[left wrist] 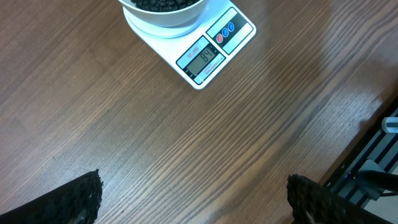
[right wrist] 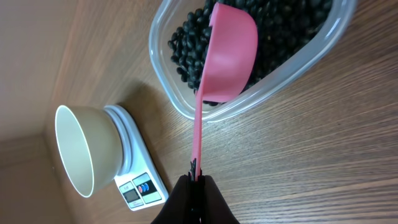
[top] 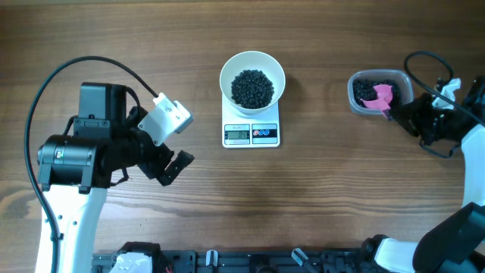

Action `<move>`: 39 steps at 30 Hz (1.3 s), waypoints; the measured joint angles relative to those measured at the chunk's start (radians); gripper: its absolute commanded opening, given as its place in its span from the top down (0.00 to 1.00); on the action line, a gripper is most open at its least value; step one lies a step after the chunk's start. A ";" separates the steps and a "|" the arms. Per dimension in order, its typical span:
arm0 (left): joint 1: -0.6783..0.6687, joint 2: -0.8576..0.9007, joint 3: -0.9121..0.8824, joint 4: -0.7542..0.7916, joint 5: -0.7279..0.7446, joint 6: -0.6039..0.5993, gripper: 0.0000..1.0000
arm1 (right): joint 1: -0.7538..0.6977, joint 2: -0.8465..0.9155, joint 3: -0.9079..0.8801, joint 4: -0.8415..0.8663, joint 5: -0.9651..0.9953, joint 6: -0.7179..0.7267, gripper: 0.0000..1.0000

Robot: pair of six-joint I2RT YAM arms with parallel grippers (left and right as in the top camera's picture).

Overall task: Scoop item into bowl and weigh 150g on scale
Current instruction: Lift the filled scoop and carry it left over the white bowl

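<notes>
Right wrist view is showing the refill step under way. The right tool (right wrist: 196,183) is pinching the thin handle of a pink scoop (right wrist: 227,56), with its fingers pressed together on the handle's end. The scoop's cup is lying just ahead of the tool inside a clear tub (right wrist: 283,79), among the black beans (right wrist: 183,46) heaped there. Whether the cup is carrying a load I cannot tell, since only its back is showing.

The white bowl (top: 229,70) is sitting on the scale (top: 251,135), well apart from this tool across the counter (top: 303,197), and is holding a dark heap of beans. The display (left wrist: 200,59) seems to be showing a two-digit figure, so I am judging the weighing short of target.

The next move is calling for a level lift out of the tub and a carry across to the bowl without spilling. A slow tip should follow, with the reading being watched.

The left tool (left wrist: 199,200) is hanging spread wide and holding nothing, above the counter, with the scale ahead of it.
</notes>
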 measured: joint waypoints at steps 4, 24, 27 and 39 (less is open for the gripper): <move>0.000 0.000 0.000 0.000 0.000 0.000 0.00 | -0.028 0.000 0.000 0.000 -0.020 -0.019 0.96; 0.000 0.000 0.000 0.000 0.000 0.000 0.00 | -0.148 0.000 0.000 0.002 -0.192 -0.122 0.96; 0.000 0.000 0.000 0.000 0.000 0.000 0.00 | -0.148 0.000 0.000 0.004 -0.222 -0.132 0.96; 0.000 0.000 0.000 0.000 0.000 0.000 0.00 | -0.148 0.000 -0.001 0.069 -0.420 -0.145 0.96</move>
